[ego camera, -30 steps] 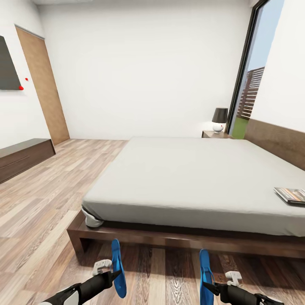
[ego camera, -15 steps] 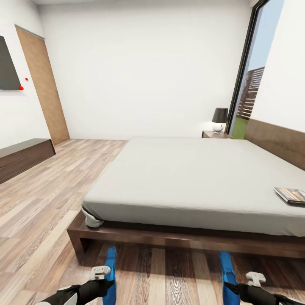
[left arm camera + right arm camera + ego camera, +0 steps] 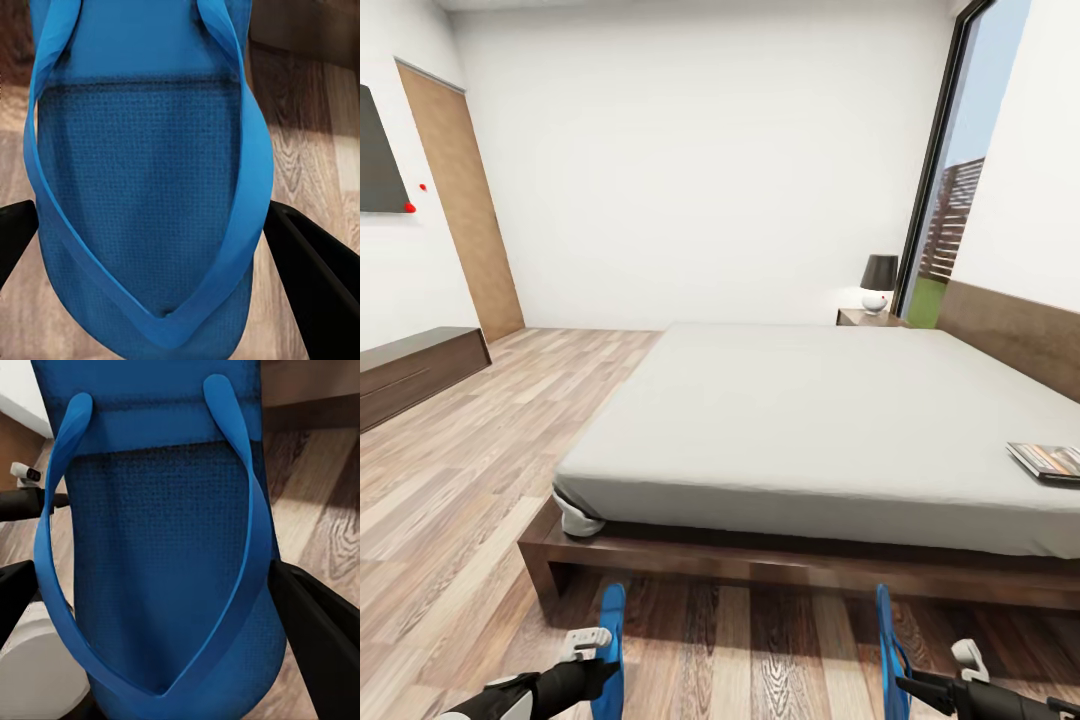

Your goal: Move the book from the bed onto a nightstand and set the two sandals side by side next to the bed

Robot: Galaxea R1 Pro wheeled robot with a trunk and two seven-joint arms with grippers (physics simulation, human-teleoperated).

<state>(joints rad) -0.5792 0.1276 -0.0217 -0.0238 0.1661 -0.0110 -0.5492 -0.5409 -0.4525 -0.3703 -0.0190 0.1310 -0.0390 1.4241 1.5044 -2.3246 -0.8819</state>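
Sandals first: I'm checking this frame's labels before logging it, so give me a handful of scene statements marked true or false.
1. Each gripper holds one blue sandal: left sandal in the left gripper, right sandal in the right gripper. True.
2. The book lies on the nightstand. False: it lies on the bed.
3. A dark-shaded lamp stands on the nightstand. True.
4. Both sandals lie flat on the mattress. False: they are held above the wood floor.

A blue sandal [image 3: 161, 562] hangs upright between the right pincer's [image 3: 161, 622] two black fingers [image 3: 319, 630], which press its edges from either side. Its thin straps [image 3: 247, 510] meet in a V near the camera. Plank floor [image 3: 322, 502] lies behind, with a white rounded part [image 3: 34, 667] beside the sandal.
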